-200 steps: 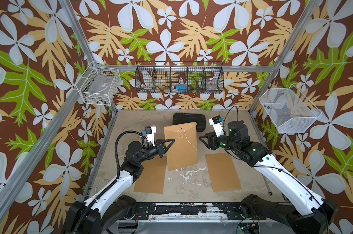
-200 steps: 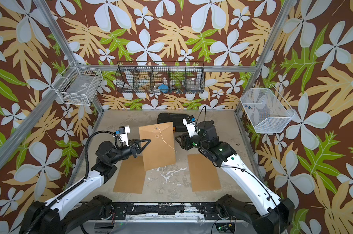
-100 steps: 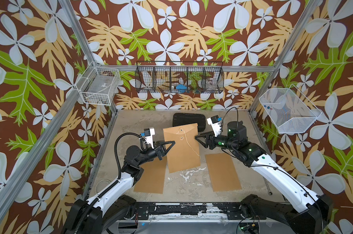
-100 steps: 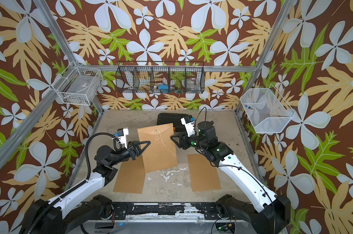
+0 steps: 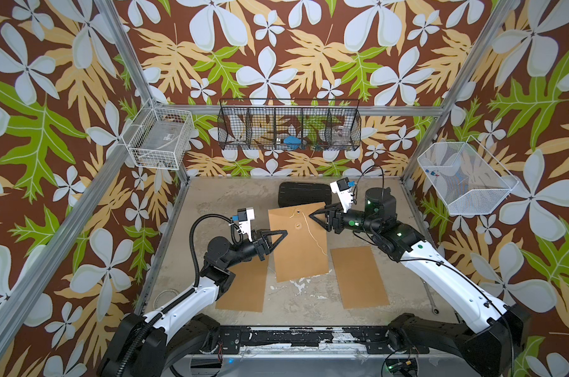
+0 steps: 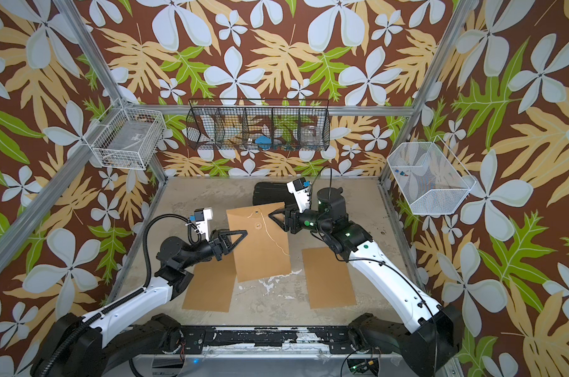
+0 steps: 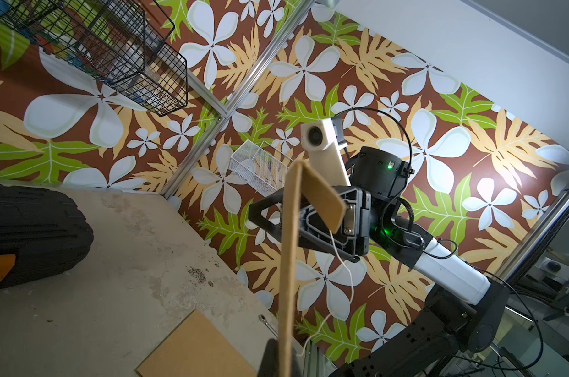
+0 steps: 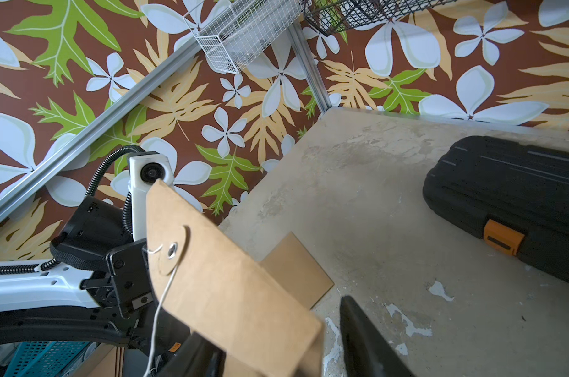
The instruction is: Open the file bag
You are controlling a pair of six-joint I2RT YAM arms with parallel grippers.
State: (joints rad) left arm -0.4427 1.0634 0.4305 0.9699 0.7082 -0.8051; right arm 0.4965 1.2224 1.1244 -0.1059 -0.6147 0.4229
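The file bag (image 5: 297, 243) (image 6: 260, 244) is a brown paper envelope held upright above the table. My left gripper (image 5: 283, 232) (image 6: 243, 232) is shut on its left edge. In the left wrist view the bag (image 7: 288, 261) shows edge-on between my fingers (image 7: 270, 357). Its flap (image 8: 224, 284) stands bent away from the body, and the white string (image 5: 315, 233) hangs loose from the round button (image 8: 172, 251). My right gripper (image 5: 313, 213) (image 6: 272, 215) (image 8: 273, 329) is open at the bag's top right corner, with the flap's corner between its jaws.
Two flat brown sheets (image 5: 244, 284) (image 5: 358, 277) lie on the table, one on each side of the bag. A black case (image 5: 304, 194) with an orange latch (image 8: 501, 241) sits at the back. Wire baskets (image 5: 289, 125) hang on the walls. A small wrench (image 5: 430, 297) lies at the right.
My right gripper has moved left and slightly back, up to the bag's top right corner, so the flap now lies between its jaws. The left gripper keeps its hold, nearly still.
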